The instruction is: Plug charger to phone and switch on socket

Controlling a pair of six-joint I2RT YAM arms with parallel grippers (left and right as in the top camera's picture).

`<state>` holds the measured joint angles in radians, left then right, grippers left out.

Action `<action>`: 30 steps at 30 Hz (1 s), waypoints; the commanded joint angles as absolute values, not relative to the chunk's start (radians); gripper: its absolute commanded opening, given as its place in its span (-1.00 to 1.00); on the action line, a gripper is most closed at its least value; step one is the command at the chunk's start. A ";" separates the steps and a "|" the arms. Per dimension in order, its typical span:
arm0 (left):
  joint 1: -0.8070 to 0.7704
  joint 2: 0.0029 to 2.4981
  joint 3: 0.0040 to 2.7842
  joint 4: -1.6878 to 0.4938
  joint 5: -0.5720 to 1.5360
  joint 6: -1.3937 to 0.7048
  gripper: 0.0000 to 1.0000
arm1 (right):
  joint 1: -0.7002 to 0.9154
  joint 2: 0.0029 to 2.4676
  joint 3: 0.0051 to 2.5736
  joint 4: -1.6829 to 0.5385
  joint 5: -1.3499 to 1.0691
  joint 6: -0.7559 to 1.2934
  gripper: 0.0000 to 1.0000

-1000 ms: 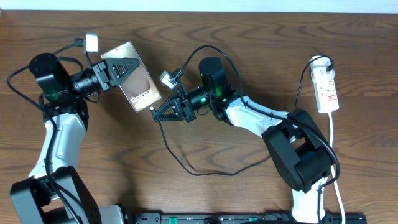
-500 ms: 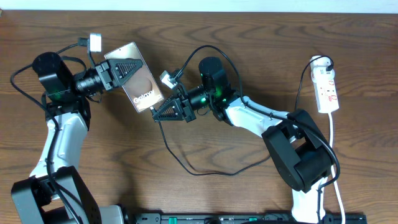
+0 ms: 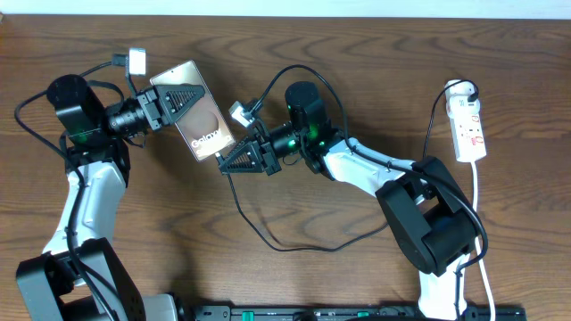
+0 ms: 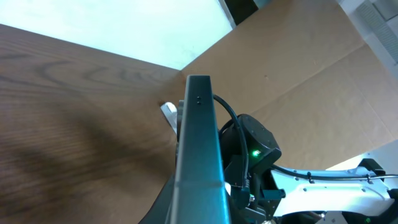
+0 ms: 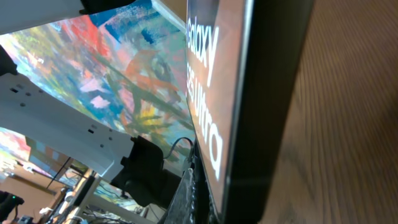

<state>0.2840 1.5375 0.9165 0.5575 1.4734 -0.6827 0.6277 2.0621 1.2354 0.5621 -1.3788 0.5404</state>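
Nearest the front edge of the brown wooden table (image 3: 178, 259) lies a loose loop of the charger (image 3: 303, 250); it is a thin, black, bendy cable, and it climbs up toward 11 o'clock to the right gripper (image 3: 234, 161). That gripper has black pointed fingers; they look pressed together on the plug end of the charger, though the little tip itself is too small to make out. The gripper points toward 9 o'clock.

Just beyond it, at about 10 o'clock and very close, is the phone (image 3: 201, 120); it is a flat, slim rectangle with a smooth shiny screen, white "Galaxy" letters and a thin grey edge. Its long side runs from 11 o'clock to 5 o'clock, so its lower short edge faces the right gripper; I think that edge is where the plug must go in, so the tip has to line up with that long side. I cannot tell if the tip and the phone touch.

The left gripper (image 3: 178, 98) is clamped on the upper part of the phone, one black finger lying across the screen; it holds the phone up off the table.

Far off at 3 o'clock sits the socket (image 3: 470, 129); it is a narrow strip of hard white plastic with small red marks, lying from 12 to 6 o'clock, well apart from both grippers; the right arm is nearer to it.
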 commanded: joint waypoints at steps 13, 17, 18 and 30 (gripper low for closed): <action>0.285 1.529 0.907 0.566 1.537 -0.693 -0.85 | 0.635 2.057 1.249 0.564 -1.363 0.526 -0.98; 0.284 1.529 0.907 0.566 1.537 -0.693 -0.85 | 0.635 2.057 1.249 0.564 -1.364 0.527 -0.98; 0.284 1.529 0.907 0.567 1.537 -0.693 -0.85 | 0.635 2.057 1.249 0.564 -1.364 0.527 -0.98; 0.284 1.529 0.907 0.567 1.571 -0.666 -0.85 | 0.635 2.057 1.249 0.573 -1.361 0.553 -0.98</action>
